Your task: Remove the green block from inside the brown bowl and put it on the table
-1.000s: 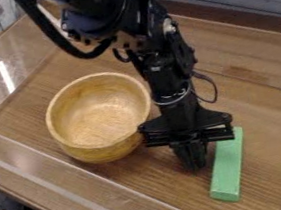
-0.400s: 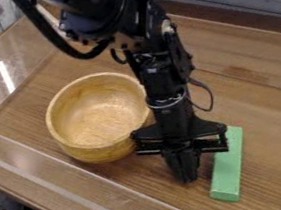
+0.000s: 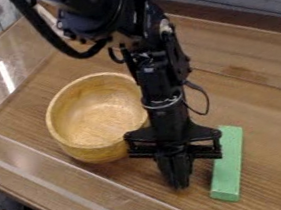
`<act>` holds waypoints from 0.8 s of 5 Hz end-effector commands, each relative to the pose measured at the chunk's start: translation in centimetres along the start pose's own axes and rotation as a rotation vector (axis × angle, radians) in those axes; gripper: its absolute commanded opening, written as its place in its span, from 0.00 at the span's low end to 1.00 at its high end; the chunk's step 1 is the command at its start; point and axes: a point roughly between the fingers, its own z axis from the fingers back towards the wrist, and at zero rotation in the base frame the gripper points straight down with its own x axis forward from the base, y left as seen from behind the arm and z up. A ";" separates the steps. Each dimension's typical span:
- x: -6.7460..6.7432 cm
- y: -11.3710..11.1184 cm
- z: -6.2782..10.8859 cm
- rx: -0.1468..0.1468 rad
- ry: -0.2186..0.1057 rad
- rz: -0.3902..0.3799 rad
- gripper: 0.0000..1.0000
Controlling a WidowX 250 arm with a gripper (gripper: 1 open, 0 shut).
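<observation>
The green block (image 3: 228, 165) lies flat on the table (image 3: 103, 189) at the lower right, to the right of the brown bowl (image 3: 98, 115). The bowl stands upright and nothing shows inside it. My gripper (image 3: 177, 178) points down just left of the block and right of the bowl, with its fingers together and nothing between them. Its tip hovers close to the tabletop, apart from the block.
Clear acrylic walls (image 3: 61, 181) edge the table at the front and sides. The black arm (image 3: 148, 55) reaches down from the upper left, passing over the bowl's right rim.
The gripper has drifted a little to the left and toward the front edge, away from the green block. Block and bowl have stayed where they were.
</observation>
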 end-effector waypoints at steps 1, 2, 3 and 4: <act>0.3 -0.1 1.4 -0.013 -0.036 -0.010 0.00; 0.0 0.0 1.6 -0.012 -0.028 -0.010 0.00; -0.3 0.2 1.9 -0.011 -0.016 -0.009 0.00; -0.5 0.3 2.2 -0.009 -0.007 -0.008 0.00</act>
